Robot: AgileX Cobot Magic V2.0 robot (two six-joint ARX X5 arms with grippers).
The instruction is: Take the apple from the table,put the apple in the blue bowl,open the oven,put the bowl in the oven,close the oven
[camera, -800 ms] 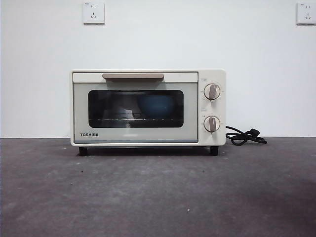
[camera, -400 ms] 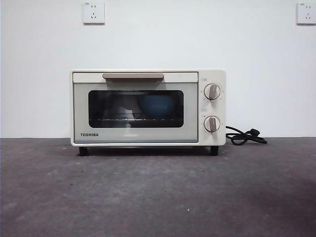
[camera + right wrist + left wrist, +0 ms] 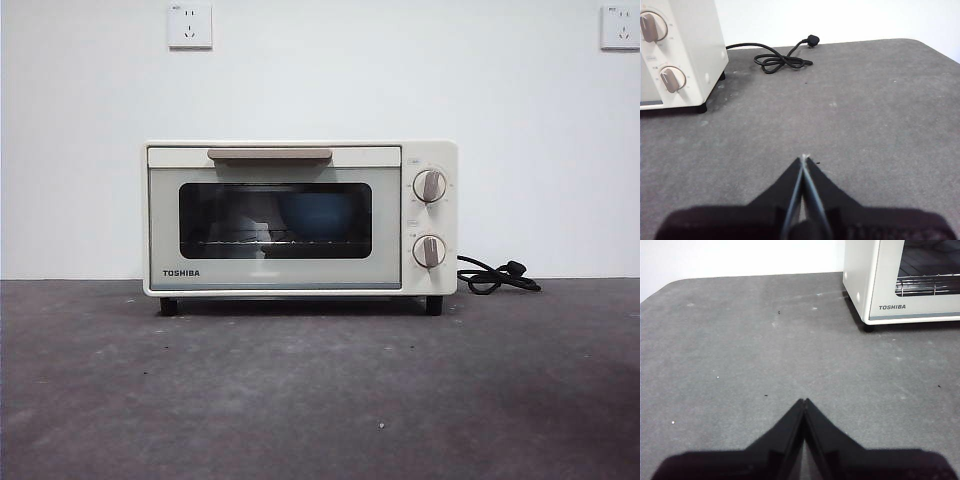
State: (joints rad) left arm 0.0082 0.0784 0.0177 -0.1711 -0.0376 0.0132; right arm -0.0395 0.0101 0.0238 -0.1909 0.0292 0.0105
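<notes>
Blue bowl dim behind oven glass

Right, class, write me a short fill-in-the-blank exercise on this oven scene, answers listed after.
1. The oven door is ___.
2. Behind the dark glass, the blue bowl sits ___ the oven.
3. The left gripper and the right gripper both have their jaws ___.
4. The black cord lies on the table beside the oven's ___ side.

Missing words: closed; inside; shut; knob

Even, bright light; soft shadows
</notes>
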